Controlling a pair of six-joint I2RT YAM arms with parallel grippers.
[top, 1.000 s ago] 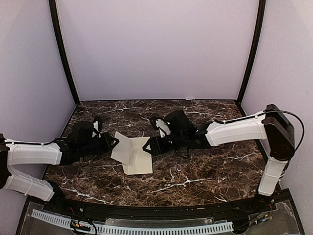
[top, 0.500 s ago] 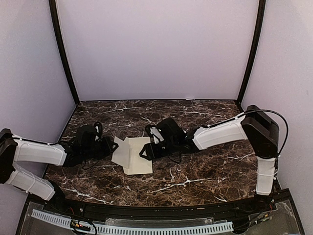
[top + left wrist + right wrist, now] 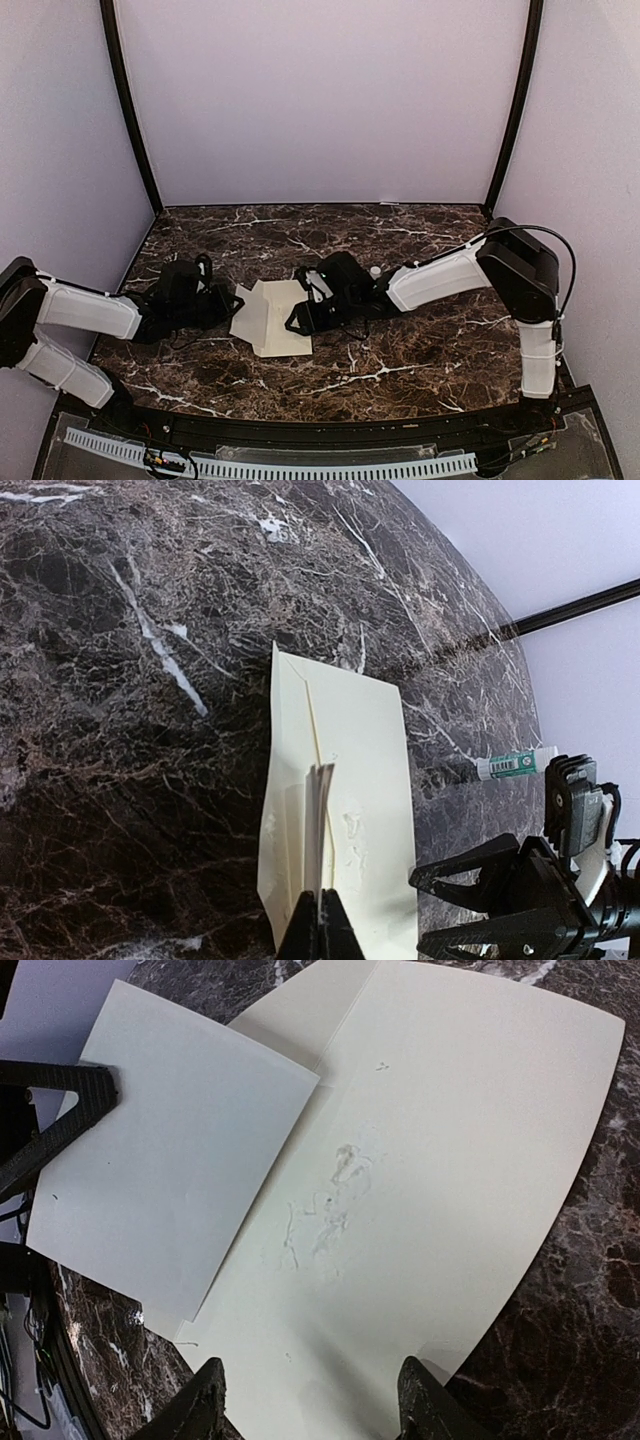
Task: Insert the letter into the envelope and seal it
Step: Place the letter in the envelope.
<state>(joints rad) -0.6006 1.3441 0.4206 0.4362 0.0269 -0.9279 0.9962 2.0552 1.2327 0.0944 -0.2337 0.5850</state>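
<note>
The cream envelope [image 3: 285, 325] lies flat on the marble table, face with the faint emblem [image 3: 335, 1195] up, its flap open to the left [image 3: 285, 810]. My left gripper [image 3: 233, 300] is shut on the edge of the whitish letter [image 3: 170, 1150], holding it tilted up over the envelope's left part. In the left wrist view the letter [image 3: 320, 820] shows edge-on above the shut left gripper [image 3: 321, 905]. My right gripper [image 3: 312, 1405] is open, its fingertips [image 3: 205, 1400] low over the envelope's right edge. It also shows in the top view [image 3: 293, 318].
A glue stick [image 3: 374, 271] with a green label lies on the table behind the right gripper, also seen in the left wrist view [image 3: 515, 763]. Purple walls enclose the table on three sides.
My right gripper has moved left and down onto the envelope's right edge. My left gripper has moved down with the letter, which now stands closer over the envelope.
</note>
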